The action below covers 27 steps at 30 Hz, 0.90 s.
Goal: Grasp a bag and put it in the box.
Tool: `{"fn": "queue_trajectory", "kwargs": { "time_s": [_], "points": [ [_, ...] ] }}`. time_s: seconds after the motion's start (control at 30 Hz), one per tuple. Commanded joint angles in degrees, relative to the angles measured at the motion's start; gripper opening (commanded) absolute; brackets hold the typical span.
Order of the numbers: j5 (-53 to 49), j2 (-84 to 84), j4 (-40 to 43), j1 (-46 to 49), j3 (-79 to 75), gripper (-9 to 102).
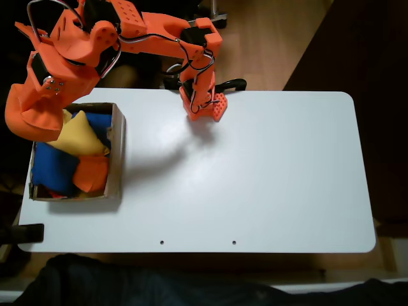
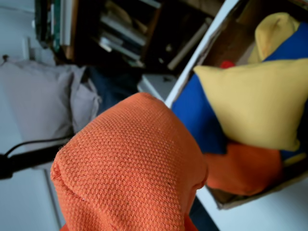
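We see a plump orange bag (image 2: 130, 168) of coarse weave, clamped in our pincer (image 1: 29, 121) above the box (image 1: 117, 153). The wrist view alone shows its texture; the fixed view shows the white surface (image 1: 255, 172).

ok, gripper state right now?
Gripper: closed on the orange bag, holding it above the left edge of the box in the fixed view.
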Motion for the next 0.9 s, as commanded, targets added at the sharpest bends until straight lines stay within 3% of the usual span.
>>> {"fn": "queue_trajectory", "kwargs": {
  "time_s": [0.0, 0.87],
  "points": [
    [-0.35, 0.18, -0.26, 0.88, -5.98, 0],
    [-1.23, -11.34, -0.09, 3.78, -9.67, 0]
  ]
}}
